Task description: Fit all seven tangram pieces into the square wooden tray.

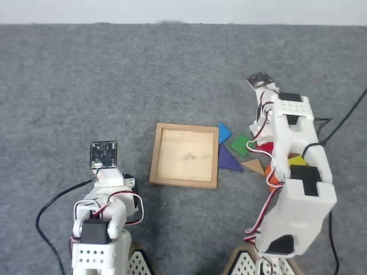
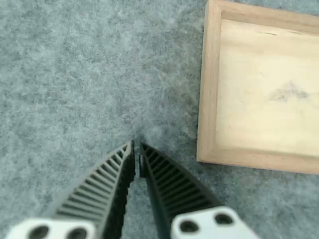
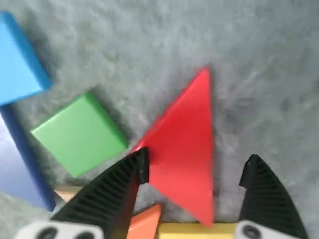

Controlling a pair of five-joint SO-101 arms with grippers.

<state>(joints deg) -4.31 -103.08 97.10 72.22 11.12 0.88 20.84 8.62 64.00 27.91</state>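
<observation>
While right gripper (image 3: pixel 197 163) straddles red triangle (image 3: pixel 187 134), sharp tip points away.

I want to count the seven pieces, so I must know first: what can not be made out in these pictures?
- High view: the right arm covers most of the red piece, yellow piece and orange piece; their shapes cannot be told there.
- Right wrist view: the yellow piece and orange piece are cut off by the edge and partly hidden by the right gripper; the blue piece is cut off by the edge.
- Left wrist view: the tray runs off the edge.
</observation>
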